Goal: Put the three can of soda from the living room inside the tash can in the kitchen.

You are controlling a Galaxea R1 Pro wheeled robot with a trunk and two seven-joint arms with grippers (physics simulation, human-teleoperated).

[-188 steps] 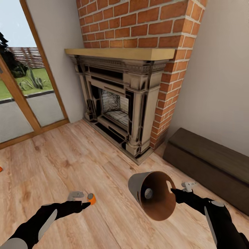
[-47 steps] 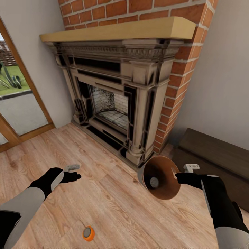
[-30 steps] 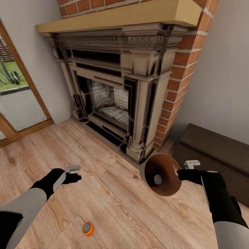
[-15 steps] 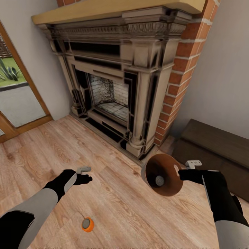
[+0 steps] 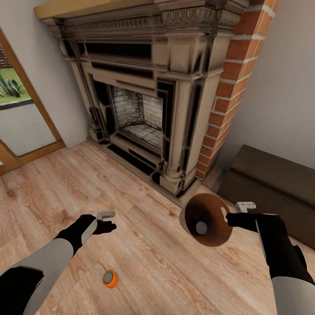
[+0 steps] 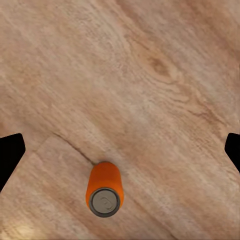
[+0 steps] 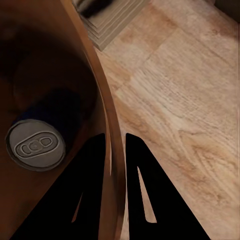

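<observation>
Orange can point(image 6: 104, 187): glossy, silvery metal top. Bin point(image 5: 205, 220): wood-toned inside. Floor point(image 5: 148, 245): matt grained planks.

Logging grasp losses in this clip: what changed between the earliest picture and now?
The orange can, earlier standing beyond the left gripper, still stands upright on the wood floor, below open fingers. The robot has come nearer the fireplace. Unchanged: the right gripper still clamps the bin's rim, one can inside.
</observation>
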